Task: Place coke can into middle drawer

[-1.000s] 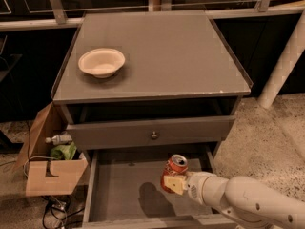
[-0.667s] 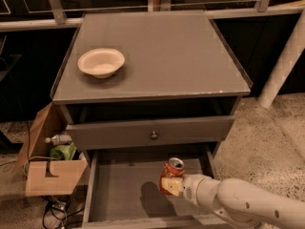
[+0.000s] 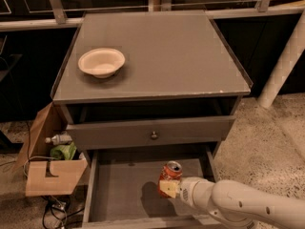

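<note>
The red coke can (image 3: 170, 173) with its silver top stands upright over the right part of the open middle drawer (image 3: 119, 194), a wide shallow grey drawer with a plain floor. My gripper (image 3: 167, 187) comes in from the lower right on a white arm (image 3: 238, 206) and is shut on the coke can's lower half. A cream pad (image 3: 168, 188) of the gripper lies against the can's front. I cannot tell whether the can rests on the drawer floor or hangs just above it.
A cream-white bowl (image 3: 101, 62) sits on the grey cabinet top (image 3: 181, 56). The drawer above has a small round knob (image 3: 154, 135). A cardboard box (image 3: 50, 168) with a bottle and green item stands on the floor at left. Cables lie below it.
My gripper and the can have shifted slightly left and lower inside the open drawer. The bowl and the drawers have not moved.
</note>
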Motion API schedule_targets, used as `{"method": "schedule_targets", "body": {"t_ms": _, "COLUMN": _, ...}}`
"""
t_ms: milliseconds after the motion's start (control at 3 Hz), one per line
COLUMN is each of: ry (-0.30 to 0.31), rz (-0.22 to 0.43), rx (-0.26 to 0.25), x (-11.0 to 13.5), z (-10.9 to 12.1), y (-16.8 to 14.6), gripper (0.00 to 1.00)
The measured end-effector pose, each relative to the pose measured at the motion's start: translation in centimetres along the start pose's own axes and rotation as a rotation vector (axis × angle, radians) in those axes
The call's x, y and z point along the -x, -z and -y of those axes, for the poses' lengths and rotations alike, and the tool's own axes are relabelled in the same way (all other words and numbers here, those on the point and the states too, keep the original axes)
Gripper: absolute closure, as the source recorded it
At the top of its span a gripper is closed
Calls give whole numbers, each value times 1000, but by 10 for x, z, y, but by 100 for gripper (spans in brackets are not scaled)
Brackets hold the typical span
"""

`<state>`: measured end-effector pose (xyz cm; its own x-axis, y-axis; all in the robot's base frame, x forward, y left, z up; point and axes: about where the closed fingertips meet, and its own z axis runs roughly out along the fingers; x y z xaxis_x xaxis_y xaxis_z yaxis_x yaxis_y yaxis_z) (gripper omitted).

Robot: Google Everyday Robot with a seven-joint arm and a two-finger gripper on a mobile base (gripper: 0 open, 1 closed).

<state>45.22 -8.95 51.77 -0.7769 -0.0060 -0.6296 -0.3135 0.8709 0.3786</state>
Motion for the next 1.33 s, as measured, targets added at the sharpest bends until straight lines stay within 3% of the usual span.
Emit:
{"method": "schedule_targets", "body": {"t_ms": 667, "ry": -75, "rz": -3, "rx": 20, "x": -21, "z": -6, "y": -50, "gripper": 100}}
{"method": "schedule_targets", "body": {"t_ms": 1000, "ry": -118, "rz": 18, "rx": -26, "x": -28, "z": 7, "y": -70, "gripper": 100}}
{"method": "schedule_targets", "body": {"t_ms": 1333, "ry": -123, "rz": 23, "rx": -38, "x": -29, "z": 11, "y": -72, "gripper": 100}}
